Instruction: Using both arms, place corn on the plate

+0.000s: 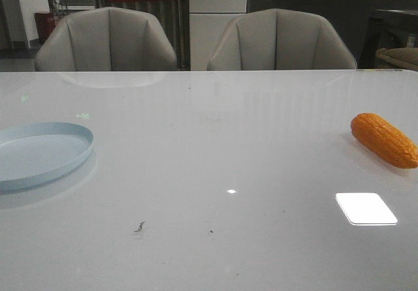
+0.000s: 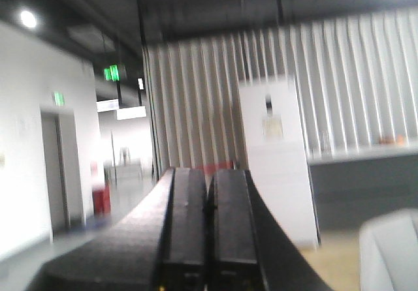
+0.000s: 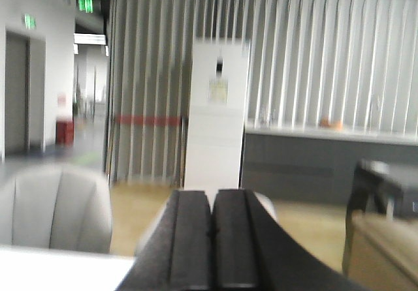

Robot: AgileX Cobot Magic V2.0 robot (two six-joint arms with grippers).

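Observation:
The orange-yellow corn (image 1: 384,139) lies on the white table (image 1: 215,147) at the far right, at a slant. The pale-blue plate (image 1: 39,154) sits at the table's left edge, partly cut off by the view, with nothing on it. Neither arm shows in the front view. My left gripper (image 2: 209,173) is shut and empty, raised and pointing out at the room. My right gripper (image 3: 213,196) is shut and empty, also raised and pointing over the table's far edge. Neither wrist view shows the corn or the plate.
Two beige chairs (image 1: 108,40) (image 1: 281,40) stand behind the table's far edge. A bright light reflection (image 1: 366,208) lies on the table near the front right. A few small dark specks (image 1: 139,226) mark the table near the front.

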